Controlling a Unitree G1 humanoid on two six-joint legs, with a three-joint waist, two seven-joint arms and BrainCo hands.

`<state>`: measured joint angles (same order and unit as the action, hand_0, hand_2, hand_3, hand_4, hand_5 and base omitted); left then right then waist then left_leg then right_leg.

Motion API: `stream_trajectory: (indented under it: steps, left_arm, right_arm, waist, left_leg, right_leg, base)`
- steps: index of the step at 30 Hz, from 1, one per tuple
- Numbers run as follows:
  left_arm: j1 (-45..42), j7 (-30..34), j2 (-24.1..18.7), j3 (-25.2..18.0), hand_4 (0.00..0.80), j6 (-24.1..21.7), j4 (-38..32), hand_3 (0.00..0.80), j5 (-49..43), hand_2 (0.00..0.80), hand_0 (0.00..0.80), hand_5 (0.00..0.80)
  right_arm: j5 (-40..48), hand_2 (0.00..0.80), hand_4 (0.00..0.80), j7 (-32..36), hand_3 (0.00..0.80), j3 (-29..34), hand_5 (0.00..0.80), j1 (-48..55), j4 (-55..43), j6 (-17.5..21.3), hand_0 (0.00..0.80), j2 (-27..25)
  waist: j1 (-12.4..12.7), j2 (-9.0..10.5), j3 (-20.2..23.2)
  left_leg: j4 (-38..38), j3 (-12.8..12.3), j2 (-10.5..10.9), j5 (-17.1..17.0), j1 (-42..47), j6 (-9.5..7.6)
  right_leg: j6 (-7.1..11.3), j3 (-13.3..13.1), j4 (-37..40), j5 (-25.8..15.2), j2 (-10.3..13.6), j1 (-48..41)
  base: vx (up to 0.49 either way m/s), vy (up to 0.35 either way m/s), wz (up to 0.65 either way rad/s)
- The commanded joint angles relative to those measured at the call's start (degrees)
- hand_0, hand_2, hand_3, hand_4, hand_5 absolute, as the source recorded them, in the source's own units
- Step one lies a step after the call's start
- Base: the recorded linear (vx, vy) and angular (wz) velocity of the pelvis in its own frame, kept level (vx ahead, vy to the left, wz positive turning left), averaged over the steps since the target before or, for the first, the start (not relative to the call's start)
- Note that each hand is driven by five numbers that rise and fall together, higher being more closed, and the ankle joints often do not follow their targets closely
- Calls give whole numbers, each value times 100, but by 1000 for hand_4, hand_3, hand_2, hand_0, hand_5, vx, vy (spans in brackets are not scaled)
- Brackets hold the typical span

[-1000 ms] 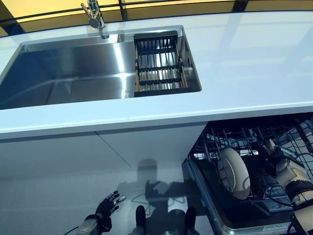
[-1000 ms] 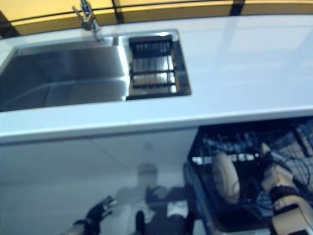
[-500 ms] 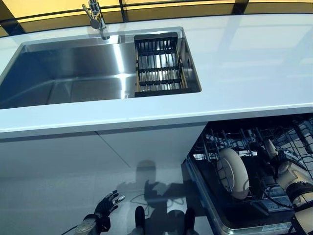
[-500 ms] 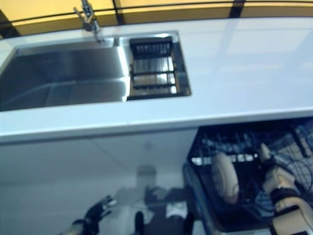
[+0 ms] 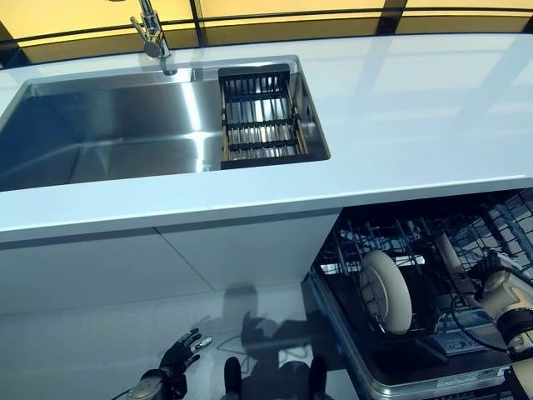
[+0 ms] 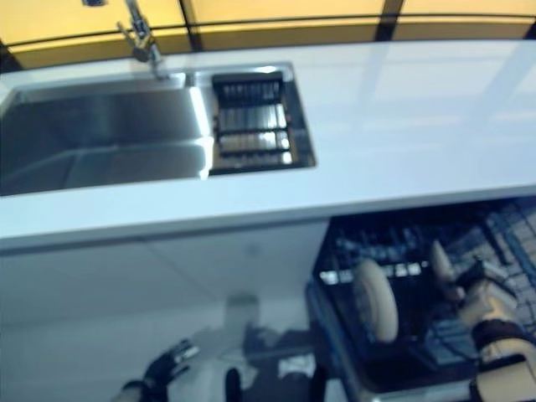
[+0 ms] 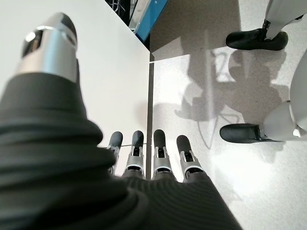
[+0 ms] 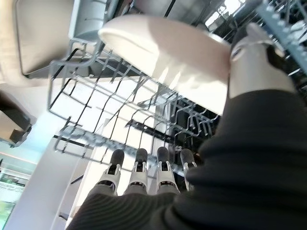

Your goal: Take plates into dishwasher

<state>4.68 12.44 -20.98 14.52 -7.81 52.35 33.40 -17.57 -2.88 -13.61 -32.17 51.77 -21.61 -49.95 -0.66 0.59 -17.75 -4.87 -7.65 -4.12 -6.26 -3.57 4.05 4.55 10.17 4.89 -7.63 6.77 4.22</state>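
Since a second ago the camera has shifted, sliding sink and counter leftward; the right hand (image 5: 500, 282) has drawn slightly right of the plates. Its fingers (image 8: 139, 173) are straight and hold nothing. Two white plates stand on edge in the dishwasher rack (image 5: 416, 242), left of that hand. Low at near left, the left hand (image 5: 179, 357) hangs with fingers straight. Above, the sink (image 5: 108, 125) sits in the white counter (image 5: 416, 100).

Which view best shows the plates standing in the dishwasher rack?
The left eye view: the plates stand on edge in the dishwasher rack, crisp. The right eye view shows them softer. The right wrist view gives only the underside of one, very close. The left wrist view misses them.
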Motion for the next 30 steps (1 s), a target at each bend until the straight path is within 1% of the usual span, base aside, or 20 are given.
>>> stream_trajectory:
  steps: [1,6,10,14,18,20,23,24,26,27,28,29,30]
  left_arm:
    - [53,55,81,-33,0,-4,182,0,-31,0,0,0]
    - [-16,59,141,-114,0,-27,283,0,-80,0,0,0]
    - [-91,-10,215,-175,0,-22,338,0,-87,0,0,0]
    - [-114,-76,279,-251,0,-47,495,0,-128,0,0,0]
    - [-142,-135,341,-330,0,-33,677,0,-291,0,0,0]
    - [-167,-224,342,-381,0,-10,773,0,-426,0,0,0]
    - [-148,-422,309,-441,0,144,1029,0,-783,0,0,0]
    - [-151,-435,284,-477,0,162,1175,0,-890,0,0,0]
    - [-147,-569,224,-518,0,258,1413,0,-1120,0,0,0]
    - [-136,-602,211,-521,0,274,1421,0,-1154,0,0,0]
    - [-81,-749,158,-511,0,346,1423,0,-1286,0,0,0]
    - [-22,-873,121,-522,0,427,1416,0,-1363,0,0,0]
    - [69,-1039,74,-554,0,536,1438,0,-1341,0,0,0]
  right_arm:
    - [257,0,0,36,0,7,0,124,-253,-6,0,-469]
    - [462,0,0,148,0,160,0,220,-564,25,0,-561]
    - [767,0,0,280,0,372,0,351,-784,-113,0,-682]
    - [1395,0,0,395,0,835,0,694,-740,-145,0,-768]
    - [1952,0,0,424,0,1441,0,1288,-634,48,0,-710]
    - [2109,0,0,446,0,1694,0,1570,-684,86,0,-612]
    - [2297,0,0,351,0,2083,0,2072,-709,257,0,-441]
    - [2339,0,0,312,0,2222,0,2281,-711,324,0,-379]
    - [2301,0,0,375,0,2504,0,2658,-681,381,0,-309]
    - [2309,0,0,393,0,2546,0,2705,-664,399,0,-296]
    - [2427,0,0,364,0,2624,0,2783,-627,448,0,-224]
    - [2580,0,0,292,0,2636,0,2781,-574,478,0,-143]
    - [2703,0,0,285,0,2650,0,2752,-518,460,0,-63]
  waist:
    - [10,283,456]
    - [-38,376,569]
    - [-91,456,691]
    - [-175,537,847]
    - [-265,583,987]
    - [-329,593,1034]
    - [-417,609,1070]
    - [-459,611,1067]
    - [-607,650,1035]
    - [-621,661,1015]
    - [-667,700,928]
    - [-712,702,848]
    - [-768,668,784]
  left_leg:
    - [-13,-194,340,275,-55,-290]
    - [-13,-213,324,313,40,-298]
    - [-13,-230,304,345,127,-302]
    - [-13,-272,284,418,252,-341]
    - [-13,-345,254,503,439,-398]
    - [-13,-393,244,539,508,-421]
    - [-13,-406,259,604,611,-469]
    - [-13,-389,266,626,667,-491]
    - [59,-522,259,661,765,-500]
    - [66,-549,255,657,760,-492]
    - [58,-635,221,627,716,-450]
    - [24,-677,178,605,681,-419]
    - [-13,-739,118,555,615,-412]
  right_leg:
    - [158,-61,-155,90,-207,-11]
    - [160,-107,-146,100,-222,-97]
    - [161,-154,-158,124,-235,-173]
    - [153,-219,-266,209,-231,-244]
    - [175,-262,-434,276,-195,-304]
    - [200,-297,-486,279,-173,-313]
    - [250,-416,-583,256,-153,-289]
    - [277,-513,-647,244,-154,-256]
    - [372,-692,-582,65,-126,-191]
    - [392,-701,-534,6,-118,-181]
    - [478,-675,-381,-211,-83,-89]
    - [540,-668,-372,-315,-90,77]
    - [570,-685,-507,-294,-115,225]
  base:
    - [60,43,-5]
    - [64,51,-2]
    - [78,68,-1]
    - [90,92,0]
    - [121,115,-11]
    - [97,95,-9]
    - [124,92,-10]
    - [179,85,-26]
    - [185,54,-26]
    - [7,-2,-23]
    - [-144,-4,-30]
    - [-245,32,-41]
    - [-216,54,-39]
